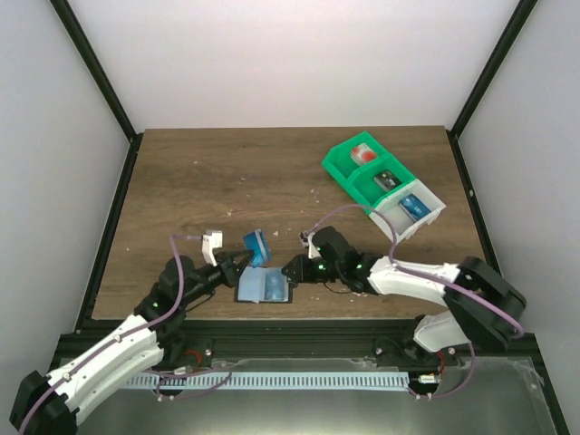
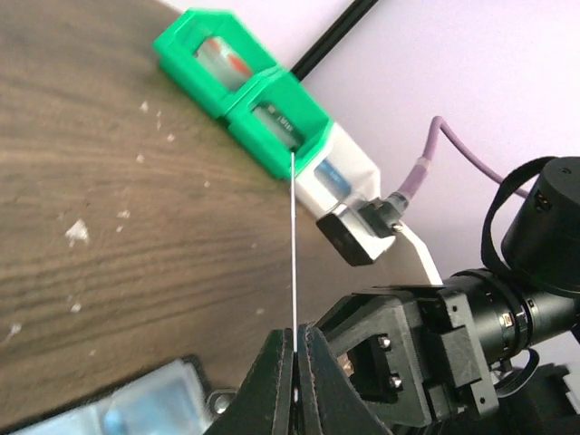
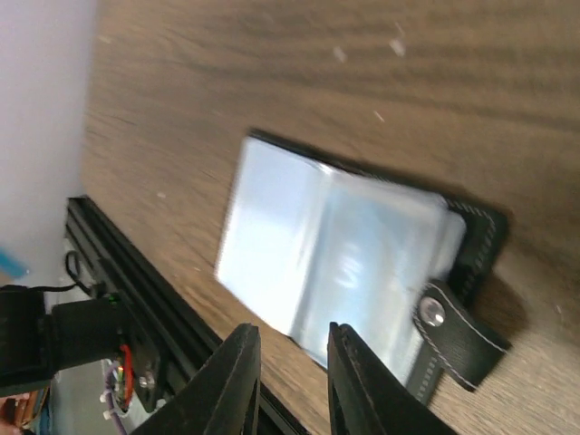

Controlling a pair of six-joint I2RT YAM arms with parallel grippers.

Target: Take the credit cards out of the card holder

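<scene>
Pinching a credit card, the left gripper flanks the card holder at the table's near edge; right gripper slightly parted.

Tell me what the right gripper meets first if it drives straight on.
Probably the open card holder, flat on the table just ahead of the right gripper, though depth is unclear.

Light is bright and even with soft shadows, the overhead view is sharp, but the right wrist view is blurred, with pale glare on the 9 o'clock half of the card holder.
</scene>
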